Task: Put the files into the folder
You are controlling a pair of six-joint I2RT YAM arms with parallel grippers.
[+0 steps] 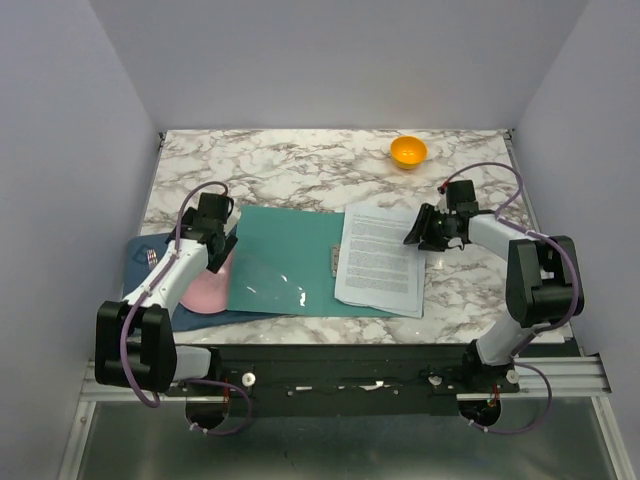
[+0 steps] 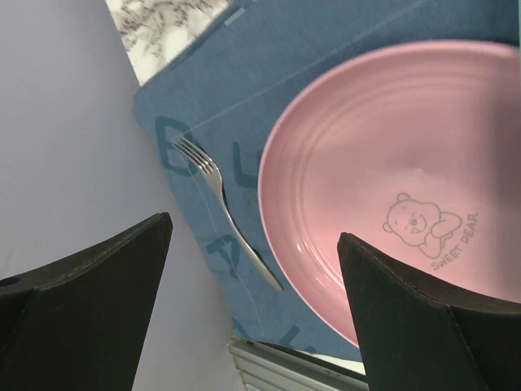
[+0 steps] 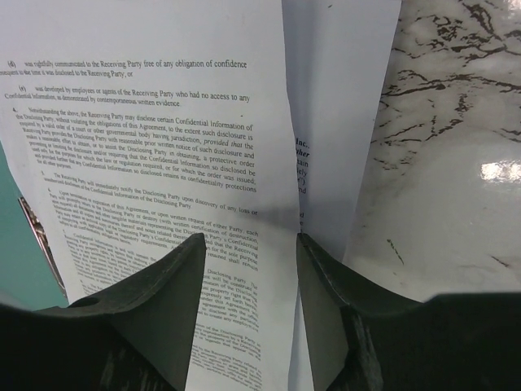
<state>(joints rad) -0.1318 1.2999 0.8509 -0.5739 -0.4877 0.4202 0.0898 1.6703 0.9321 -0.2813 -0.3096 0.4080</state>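
With your right hand (image 3: 251,240) narrowly parted astride the right edge of the files (image 3: 163,163), which overhang the open folder (image 1: 285,260), you likely need to pinch and slide them leftward.

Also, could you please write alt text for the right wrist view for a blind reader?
Two dark fingers, parted, frame the files: white sheets of dense black text, one sheet's edge running between them. Marble table shows at right, a sliver of teal folder at far left.
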